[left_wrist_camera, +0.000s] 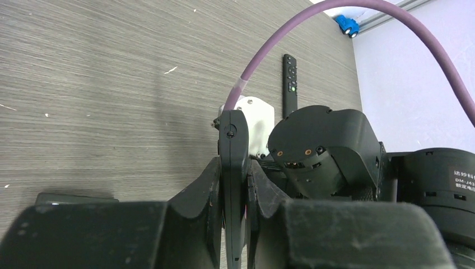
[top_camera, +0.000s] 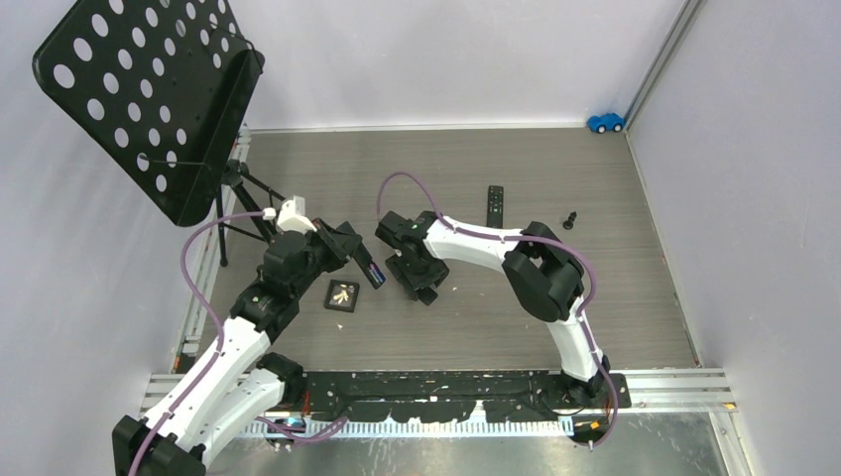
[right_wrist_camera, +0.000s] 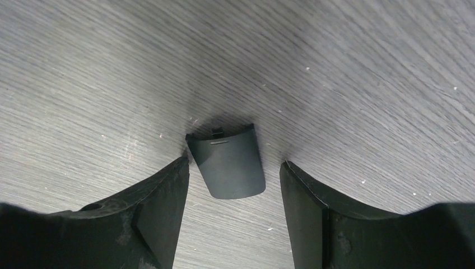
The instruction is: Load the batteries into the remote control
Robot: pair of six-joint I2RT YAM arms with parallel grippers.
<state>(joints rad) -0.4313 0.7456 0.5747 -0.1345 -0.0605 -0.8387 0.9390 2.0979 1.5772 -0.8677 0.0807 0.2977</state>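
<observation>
My left gripper (top_camera: 357,256) (left_wrist_camera: 233,167) is shut on a black remote control (top_camera: 373,271) (left_wrist_camera: 233,131) and holds it edge-on above the table. Just below it, a small black tray (top_camera: 342,297) holds pale slim pieces too small to make out further. My right gripper (top_camera: 424,288) (right_wrist_camera: 233,163) points down at the table, open. A small black cover plate (right_wrist_camera: 228,165) lies flat on the wood between its fingers (right_wrist_camera: 162,196), touching neither.
A second remote (top_camera: 495,205) (left_wrist_camera: 289,84) lies farther back, with a small black piece (top_camera: 570,219) to its right. A blue toy car (top_camera: 605,122) (left_wrist_camera: 348,25) sits in the far right corner. A perforated black music stand (top_camera: 149,99) stands on a tripod at the left.
</observation>
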